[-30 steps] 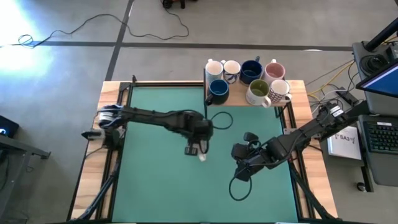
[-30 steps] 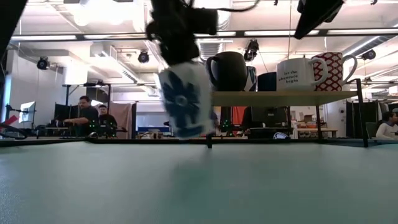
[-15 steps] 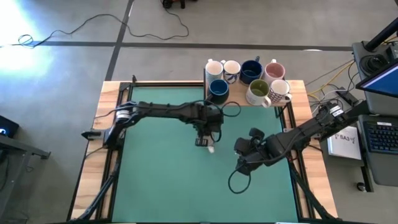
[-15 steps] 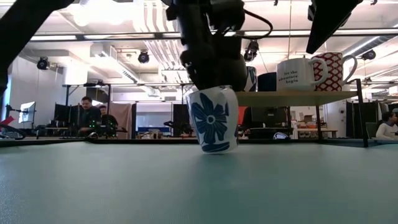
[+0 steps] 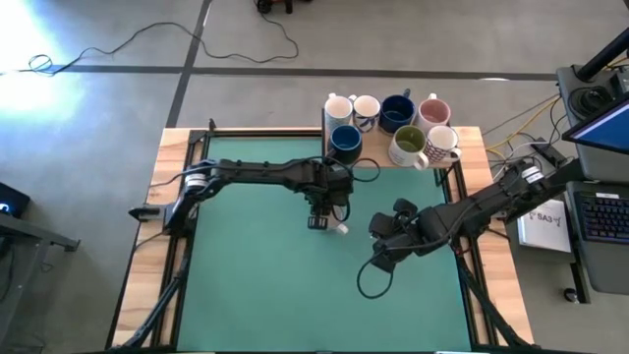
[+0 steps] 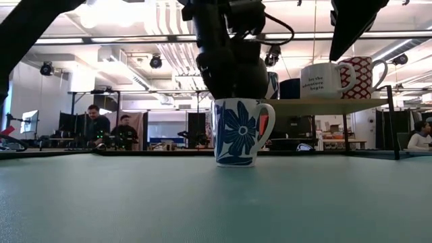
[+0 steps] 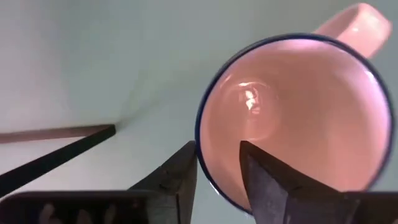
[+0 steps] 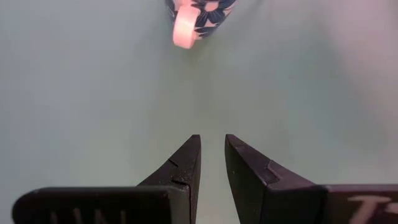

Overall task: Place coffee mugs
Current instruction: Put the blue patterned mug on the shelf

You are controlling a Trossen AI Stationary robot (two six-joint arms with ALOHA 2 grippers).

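A white mug with a blue flower pattern (image 6: 236, 131) stands upright on its base mid-table; its inside looks pink in the left wrist view (image 7: 298, 124). My left gripper (image 7: 217, 146) comes down on it from above (image 5: 319, 218) and is opening at its rim. My right gripper (image 8: 212, 140) hovers slightly open over the mat to the mug's right (image 5: 380, 261), with the mug's handle (image 8: 185, 28) ahead of it. Seven more mugs, white, navy, pink and olive (image 5: 396, 110), stand on a wooden shelf (image 5: 378, 159) at the far edge. My left gripper is letting go of the mug's wall at the rim (image 7: 208, 180), on the side away from the handle (image 7: 357, 22). One finger (image 7: 264, 177) is inside the mug and one (image 7: 180, 174) outside, both pointing down from above. The mug stands upright with its base on the mat.
The raised shelf with its mugs (image 6: 327, 79) stands just beyond the flower mug toward the far right. A black cable loop (image 5: 369, 285) hangs under my right arm. Wooden table rails (image 5: 177, 197) frame the green mat. People sit in the room behind (image 6: 91, 125).
My left gripper moved toward the far edge and a little right, then came down. The flower mug, lifted clear and tilted a second ago, now stands upright on the mat with its handle showing to the right in the low view.
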